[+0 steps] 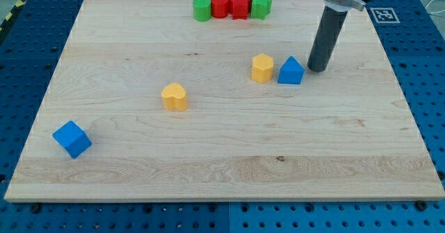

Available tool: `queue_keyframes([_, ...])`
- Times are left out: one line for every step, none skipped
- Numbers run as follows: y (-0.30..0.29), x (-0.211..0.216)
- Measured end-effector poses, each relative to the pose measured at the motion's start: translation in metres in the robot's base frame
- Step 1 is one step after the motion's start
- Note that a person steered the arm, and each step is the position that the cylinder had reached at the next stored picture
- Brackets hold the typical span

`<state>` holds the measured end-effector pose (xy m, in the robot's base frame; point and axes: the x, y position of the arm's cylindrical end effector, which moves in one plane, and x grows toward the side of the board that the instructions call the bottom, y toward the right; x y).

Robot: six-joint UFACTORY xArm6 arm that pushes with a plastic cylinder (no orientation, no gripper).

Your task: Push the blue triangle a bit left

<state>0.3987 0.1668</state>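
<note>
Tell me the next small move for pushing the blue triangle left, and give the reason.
Probably slide my tip a short way toward the view's left, into the blue triangle. The tip stands just off the triangle's right side, so it is already behind it for a leftward push. Keep it short: the yellow block sits close on the triangle's left.

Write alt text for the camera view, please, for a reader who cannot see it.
My tip sits just right of the blue triangle, with a yellow block at its left on the wooden board.
</note>
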Motion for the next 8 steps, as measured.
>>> queue_keyframes([0.002, 0.030])
queue_keyframes([-0.006, 0.050])
queue_keyframes([-0.017, 0.048])
queue_keyframes([-0.018, 0.043])
queue_keyframes([-0.019, 0.035])
queue_keyframes([-0.019, 0.021])
queue_keyframes([-0.021, 0.006])
queue_keyframes([-0.029, 0.002])
